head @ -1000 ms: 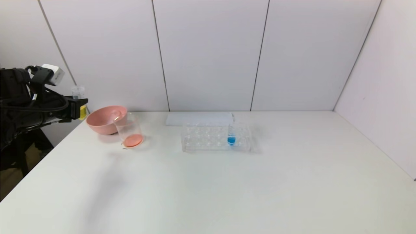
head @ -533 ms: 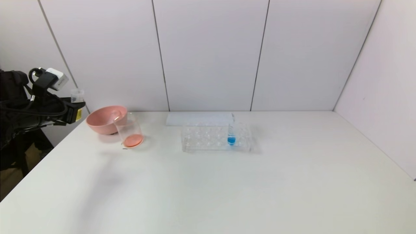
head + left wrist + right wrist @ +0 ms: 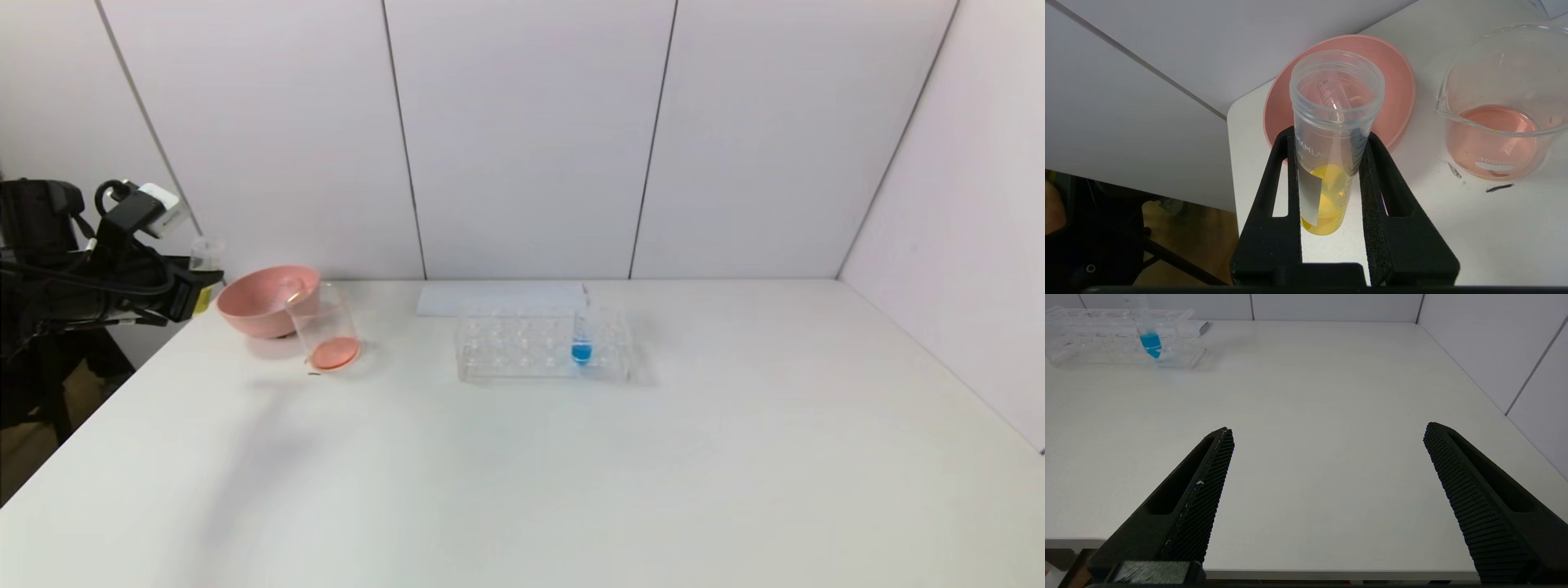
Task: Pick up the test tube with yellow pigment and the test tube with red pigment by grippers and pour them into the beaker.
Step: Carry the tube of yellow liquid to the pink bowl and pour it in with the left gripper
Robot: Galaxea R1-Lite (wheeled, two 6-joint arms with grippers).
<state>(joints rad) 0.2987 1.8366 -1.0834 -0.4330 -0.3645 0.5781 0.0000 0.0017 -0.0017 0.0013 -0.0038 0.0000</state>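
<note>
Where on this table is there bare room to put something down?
The whole near half of the table and its right side past the tube rack are bare. It is crowded at the far left corner, where the pink bowl and the beaker stand together.

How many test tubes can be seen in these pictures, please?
2. The test tube with yellow pigment is held in the left claw off the table's left edge. A blue tube stands in the rack. Another may lie hidden in the pink bowl.
</note>
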